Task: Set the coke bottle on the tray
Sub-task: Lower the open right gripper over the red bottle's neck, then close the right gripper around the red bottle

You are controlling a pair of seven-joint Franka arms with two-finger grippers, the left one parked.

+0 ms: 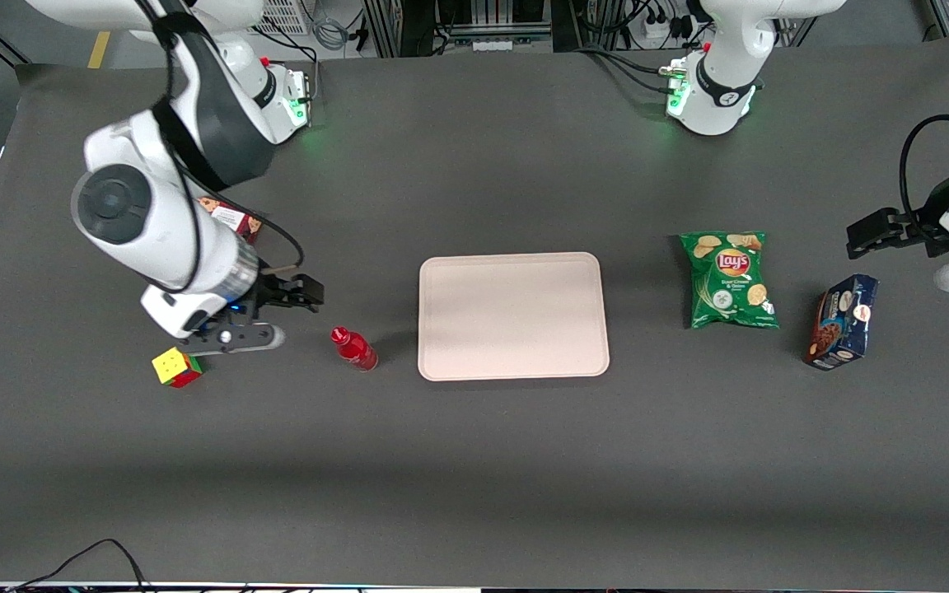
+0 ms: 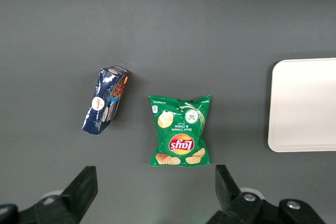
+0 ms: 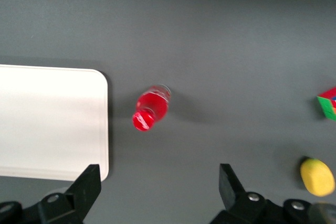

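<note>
On the worktop (image 1: 474, 461) just beside the bare tray (image 1: 513, 315), coke bottle (image 1: 355, 348) stands toward the working arm's end, tool (image 1: 297, 292) spread wide, empty, hovering nearby.

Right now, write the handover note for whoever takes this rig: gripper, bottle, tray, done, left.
Gripper: open and empty, hanging above the table near the coke bottle, not touching it.
Coke bottle: stands upright on the table beside the tray, toward the working arm's end, apart from the rim.
Tray: flat on the table, nothing on it.
Nearby: a colour cube and a yellow fruit lie farther toward the working arm's end.
Done: nothing yet; the bottle is ungrasped.
Left: come down over the bottle, shut on it, lift, carry it over the tray, set it down and release.
</note>
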